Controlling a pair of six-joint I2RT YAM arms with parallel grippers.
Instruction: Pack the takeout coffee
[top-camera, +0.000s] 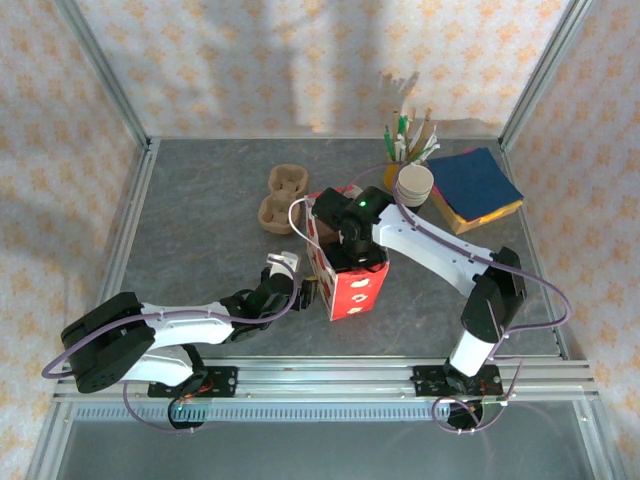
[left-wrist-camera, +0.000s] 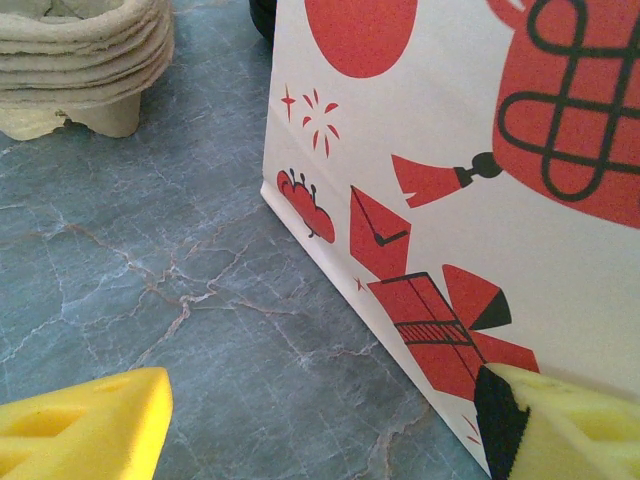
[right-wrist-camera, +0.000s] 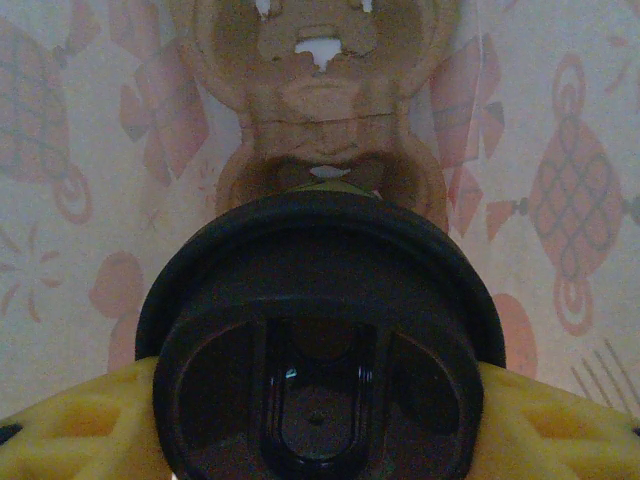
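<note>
R gripper (right-wrist-camera: 320, 425) clamps black-lidded paper coffee cup (right-wrist-camera: 318, 300) inside red-printed paper bag (top-camera: 352, 290); L gripper (left-wrist-camera: 320, 425) jaws apart. Next: seat in brown pulp carrier (right-wrist-camera: 320, 95), release.

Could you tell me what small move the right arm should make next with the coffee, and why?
Probably lower it a little more, straight down. The right jaws clamp the takeout coffee inside the paper bag, and the cardboard carrier at the bag's bottom lies beyond the lid, apparently not yet reached. Releasing now might drop or tip the cup.
</note>
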